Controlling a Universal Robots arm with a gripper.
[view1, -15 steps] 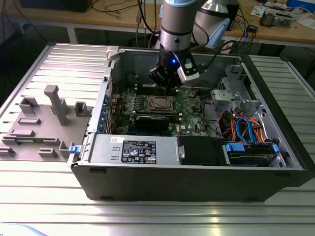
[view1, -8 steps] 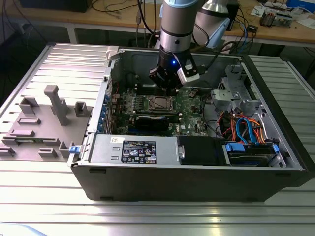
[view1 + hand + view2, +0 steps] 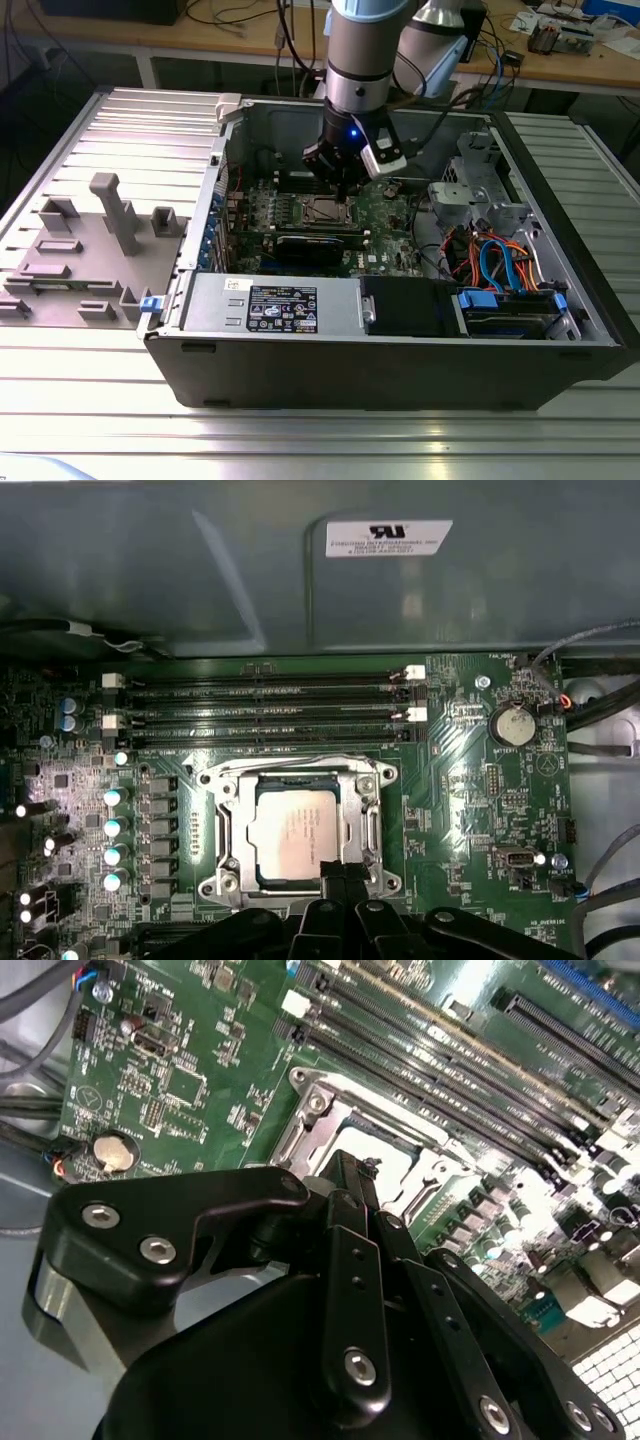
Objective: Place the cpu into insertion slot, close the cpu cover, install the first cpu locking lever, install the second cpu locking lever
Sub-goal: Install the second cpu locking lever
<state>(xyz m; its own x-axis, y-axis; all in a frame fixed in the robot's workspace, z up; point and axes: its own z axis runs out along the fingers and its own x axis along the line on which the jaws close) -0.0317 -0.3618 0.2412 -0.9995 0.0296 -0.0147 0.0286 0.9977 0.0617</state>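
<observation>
In the first wrist view the cpu lies flat in the insertion slot on the green board. The silvery cpu cover is down around it, framing its grey top. A thin wire lever runs along one edge of the socket. My gripper hangs at the opposite edge of the socket, its black fingers pressed together with nothing between them. The second wrist view shows the gripper just over the cover. In the exterior view the gripper is low inside the case, right above the slot.
Long memory slots and a coin battery flank the socket. A long black card lies beside it, with the power supply and coloured cables near the case front. Grey fixtures stand at the exterior view's left.
</observation>
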